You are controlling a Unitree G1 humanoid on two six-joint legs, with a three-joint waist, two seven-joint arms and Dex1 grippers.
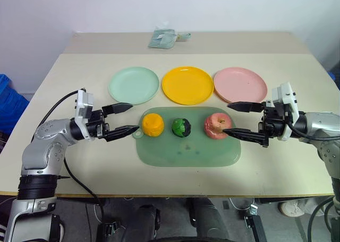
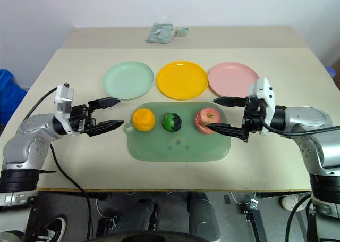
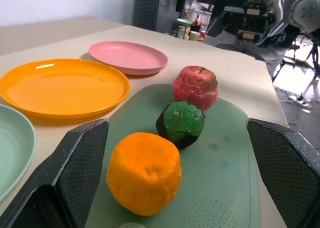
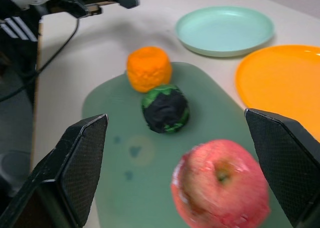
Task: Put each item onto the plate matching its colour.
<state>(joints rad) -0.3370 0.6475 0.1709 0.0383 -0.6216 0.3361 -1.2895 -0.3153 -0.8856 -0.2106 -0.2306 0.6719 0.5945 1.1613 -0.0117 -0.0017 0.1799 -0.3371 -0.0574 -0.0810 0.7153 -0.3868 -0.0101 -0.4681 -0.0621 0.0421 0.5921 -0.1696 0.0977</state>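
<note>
Packet lies behind the plates; both released claws, left and right, flank the green mat.

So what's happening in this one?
A sorting job that has barely begun. The orange fruit, green ball and apple all sit on the green mat; the three plates behind it hold nothing. The left gripper flanks the fruit and the right gripper the apple, both open.
</note>
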